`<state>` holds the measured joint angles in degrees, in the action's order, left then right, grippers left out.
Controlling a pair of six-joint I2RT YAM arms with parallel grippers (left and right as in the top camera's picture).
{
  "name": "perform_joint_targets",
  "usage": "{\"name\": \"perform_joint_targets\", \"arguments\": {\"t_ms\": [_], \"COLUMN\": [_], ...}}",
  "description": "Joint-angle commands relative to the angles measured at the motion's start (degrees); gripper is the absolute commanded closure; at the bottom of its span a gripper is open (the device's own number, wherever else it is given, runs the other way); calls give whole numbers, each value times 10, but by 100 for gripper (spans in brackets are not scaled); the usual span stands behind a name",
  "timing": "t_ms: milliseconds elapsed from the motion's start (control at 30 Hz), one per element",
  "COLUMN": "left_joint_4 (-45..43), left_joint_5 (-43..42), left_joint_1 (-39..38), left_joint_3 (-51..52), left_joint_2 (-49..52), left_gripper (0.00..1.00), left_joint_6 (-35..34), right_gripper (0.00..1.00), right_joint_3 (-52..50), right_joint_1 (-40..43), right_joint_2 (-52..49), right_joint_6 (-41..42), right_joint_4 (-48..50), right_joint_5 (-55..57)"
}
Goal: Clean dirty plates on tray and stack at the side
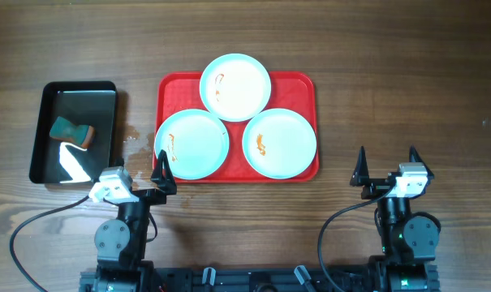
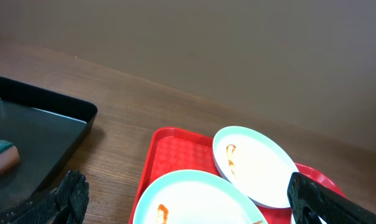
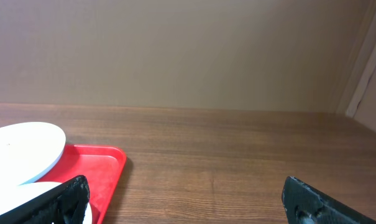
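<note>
Fingers of both grippers are being shown at the bottom corners of each wrist view, spread wide apart with nothing between them. In the overhead view the left gripper [image 1: 138,174] is being held at lower left, just below the tray's [image 1: 170,89] lower left corner. The right gripper [image 1: 387,166] is being held at lower right, apart from the tray.

Three plates are being carried on the red tray at frame centre: a top plate [image 1: 235,87], a lower left plate [image 1: 191,143] and a lower right plate [image 1: 279,143]. Each is being shown with an orange-red smear. No plate is being stacked at the side.

A sponge [image 1: 71,131] is being held in the black pan [image 1: 42,130] at left of the frame.

By judgement, cleaning is not yet being performed; the opening step is in hand. The next move is judged to call for the sponge being gripped, most readily by the left gripper, and one plate being steadied for wiping.
</note>
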<state>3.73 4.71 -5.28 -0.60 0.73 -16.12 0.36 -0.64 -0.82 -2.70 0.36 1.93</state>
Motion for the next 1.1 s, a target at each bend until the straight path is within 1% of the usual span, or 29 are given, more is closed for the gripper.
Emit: {"name": "perform_joint_targets", "arguments": {"t_ms": [0, 400, 500, 600, 667, 733, 800, 867, 900, 967, 1000, 1033, 1067], "left_joint_4": [-2, -3, -14, -43, -62, -89, -149, -201, -207, -137, -79, -23, 26], "left_joint_5": [12, 13, -45, -148, -213, -264, -285, -279, -264, -209, -175, -147, -136], "left_joint_1": [4, 3, 3, 3, 3, 3, 3, 3, 3, 3, 3, 3, 3], "left_joint_3": [3, 3, 3, 3, 3, 3, 2, -6, -18, -75, -109, -144, -180], "left_joint_2": [-5, -5, -5, -5, -5, -5, -5, -5, -3, 11, 26, 46, 73], "left_gripper": [0, 0, 0, 0, 0, 0, 0, 0, 0, 0, 0, 0, 0], "left_joint_6": [12, 5, -39, -87, -101, -101, -101, -100, -100, -96, -96, -87, -57], "right_gripper": [0, 0, 0, 0, 0, 0, 0, 0, 0, 0, 0, 0, 0], "right_joint_3": [-1, -1, -1, -1, -1, -1, -1, -1, -1, -1, -1, -1, -1], "right_joint_1": [3, 3, 3, 3, 3, 3, 3, 3, 3, 3, 3, 3, 3], "right_joint_2": [6, 6, 6, 6, 6, 6, 6, 6, 6, 6, 6, 6, 6], "right_joint_6": [-3, -3, -3, -3, -3, -3, -3, -3, -3, -3, -3, -3, -3], "right_joint_4": [1, 1, 1, 1, 1, 1, 1, 1, 1, 1, 1, 1, 1], "right_joint_5": [-7, -7, -7, -7, -7, -7, -7, -7, -7, -7, -7, -7, -7]}}
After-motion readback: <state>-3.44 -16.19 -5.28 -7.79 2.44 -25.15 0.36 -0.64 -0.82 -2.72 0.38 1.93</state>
